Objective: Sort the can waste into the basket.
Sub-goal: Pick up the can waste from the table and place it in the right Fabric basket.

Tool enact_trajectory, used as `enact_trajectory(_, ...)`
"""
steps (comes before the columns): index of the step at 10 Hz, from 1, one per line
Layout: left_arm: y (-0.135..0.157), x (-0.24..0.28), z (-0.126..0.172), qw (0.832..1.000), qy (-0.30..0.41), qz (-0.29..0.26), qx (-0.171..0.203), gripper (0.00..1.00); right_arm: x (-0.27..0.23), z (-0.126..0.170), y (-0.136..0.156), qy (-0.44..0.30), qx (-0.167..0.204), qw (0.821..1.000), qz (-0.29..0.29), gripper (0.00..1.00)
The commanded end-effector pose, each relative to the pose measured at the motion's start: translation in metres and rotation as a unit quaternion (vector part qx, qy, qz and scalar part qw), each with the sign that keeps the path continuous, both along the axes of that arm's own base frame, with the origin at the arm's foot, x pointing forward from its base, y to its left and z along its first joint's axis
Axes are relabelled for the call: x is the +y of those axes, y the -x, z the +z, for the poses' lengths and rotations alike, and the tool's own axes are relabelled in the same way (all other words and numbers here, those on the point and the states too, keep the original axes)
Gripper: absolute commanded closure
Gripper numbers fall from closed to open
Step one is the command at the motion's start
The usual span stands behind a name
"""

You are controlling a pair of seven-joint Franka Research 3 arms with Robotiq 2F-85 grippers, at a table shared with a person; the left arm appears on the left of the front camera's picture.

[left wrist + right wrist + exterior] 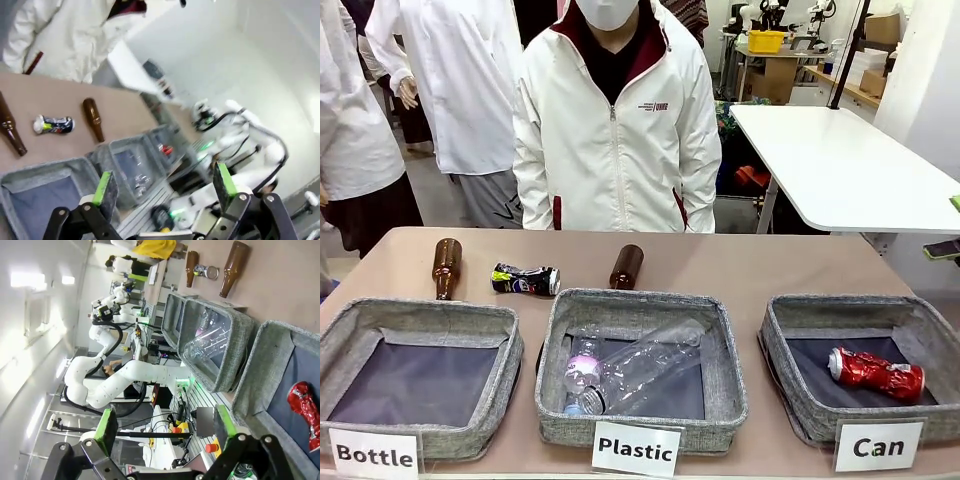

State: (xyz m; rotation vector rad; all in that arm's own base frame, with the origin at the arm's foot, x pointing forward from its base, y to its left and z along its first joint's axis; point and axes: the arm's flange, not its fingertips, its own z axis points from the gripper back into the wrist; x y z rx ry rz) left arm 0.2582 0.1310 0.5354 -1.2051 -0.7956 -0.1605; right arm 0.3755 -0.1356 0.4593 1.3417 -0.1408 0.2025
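Two cans: red can (876, 373) inside Can basket (788, 322), black can (525, 280) on table (750, 262) between two brown bottles (445, 267) (626, 266). Left gripper (165, 184) and right gripper (164, 423) both released, empty.

— What sort of place is shown?
— A lab or workshop is indicated. A white worktable (840, 170) is seen at two o'clock. A yellow bin (766, 41) is kept among equipment on a bench at one o'clock, with cardboard boxes (883, 28) stored nearby. Printed cards (636, 448) are fixed to sorting baskets (810, 415) at six o'clock.
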Motion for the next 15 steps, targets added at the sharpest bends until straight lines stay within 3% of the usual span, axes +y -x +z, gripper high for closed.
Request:
enact_trajectory(1, -0.032, -0.067, -0.006, 0.987, -0.158, -0.029, 0.002, 0.0, -0.003, 0.003, 0.0, 0.0, -0.008, 1.0, 0.006, 0.0)
enact_trajectory(2, -0.042, -0.094, -0.009, 0.974, -0.221, -0.033, 0.035, 0.0, -0.003, 0.003, 0.0, 0.0, -0.008, 1.0, 0.006, 0.0)
enact_trajectory(4, -0.048, -0.147, -0.025, 0.94, -0.339, -0.023, 0.037, 0.0, -0.003, 0.003, 0.0, 0.0, -0.008, 1.0, 0.006, 0.0)
enact_trajectory(5, -0.05, -0.154, -0.024, 0.942, -0.335, 0.019, 0.01, 0.0, -0.003, 0.003, 0.0, 0.0, -0.008, 1.0, 0.006, 0.0)
enact_trajectory(6, -0.056, -0.134, -0.004, 0.956, -0.291, -0.032, 0.016, 0.0, -0.003, 0.003, 0.0, 0.0, -0.008, 1.0, 0.006, 0.0)
enact_trajectory(8, -0.056, -0.134, -0.004, 0.956, -0.291, -0.032, 0.016, 0.0, -0.003, 0.003, 0.0, 0.0, -0.008, 1.0, 0.006, 0.0)
enact_trajectory(9, -0.064, -0.148, -0.009, 0.947, -0.321, -0.021, 0.016, 0.0, -0.003, 0.003, 0.0, 0.0, -0.008, 1.0, 0.006, 0.0)
enact_trajectory(11, -0.13, -0.176, 0.006, 0.904, -0.403, -0.071, 0.126, 0.0, -0.003, 0.003, 0.0, 0.0, -0.008, 1.0, 0.006, 0.0)
enact_trajectory(13, -0.197, -0.213, 0.002, 0.868, -0.441, -0.106, 0.204, 0.0, -0.003, 0.003, 0.0, 0.0, -0.008, 1.0, 0.006, 0.0)
enact_trajectory(15, -0.244, -0.235, -0.008, 0.848, -0.464, -0.105, 0.233, 0.0, -0.003, 0.003, 0.0, 0.0, -0.008, 1.0, 0.006, 0.0)
